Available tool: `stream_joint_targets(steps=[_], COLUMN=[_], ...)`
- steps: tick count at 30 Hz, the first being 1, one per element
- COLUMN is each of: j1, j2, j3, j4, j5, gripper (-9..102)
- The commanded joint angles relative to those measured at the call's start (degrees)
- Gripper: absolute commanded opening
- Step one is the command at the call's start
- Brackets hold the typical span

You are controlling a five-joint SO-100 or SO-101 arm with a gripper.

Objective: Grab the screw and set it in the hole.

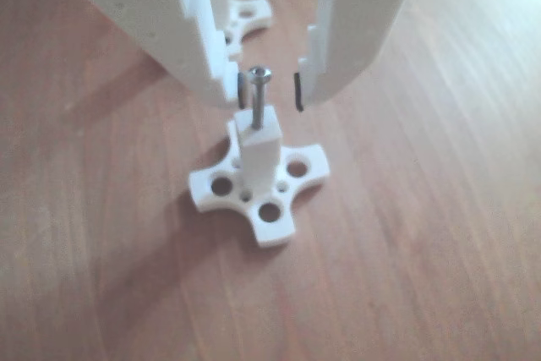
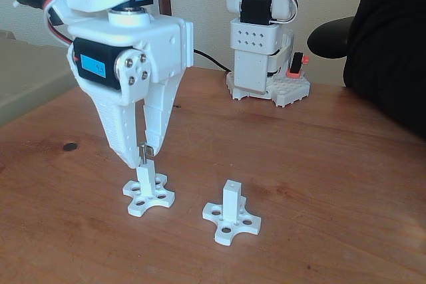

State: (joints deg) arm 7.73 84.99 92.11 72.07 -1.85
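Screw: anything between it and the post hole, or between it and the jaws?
Nothing visible. The screw stands upright with its tip already in the post's top; the gripper jaws flank its head, open, with clear gaps.

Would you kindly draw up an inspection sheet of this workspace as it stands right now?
Surface: wooden table, reddish-brown, with a small dark spot near its left edge in the fixed view.
Job's things: the screw stands upright with its tip in the hole of the left post; the second post has nothing in it.
Clutter: nothing seen.
Grippers: gripper open, fingers on either side of the screw head, not touching it.
Cables: black cable running to the arm base; wires on the arm.
Surroundings: pale wall, a person in dark clothing at the right.
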Motion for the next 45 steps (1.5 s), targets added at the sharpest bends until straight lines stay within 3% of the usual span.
stream_joint_targets(steps=[1, 45], j1=[0.44, -0.62], j2=[1.67, 1.93], j3=[-6.33, -6.06], j4=[0.79, -0.97], j5=[-0.79, -2.55], gripper=[6, -4])
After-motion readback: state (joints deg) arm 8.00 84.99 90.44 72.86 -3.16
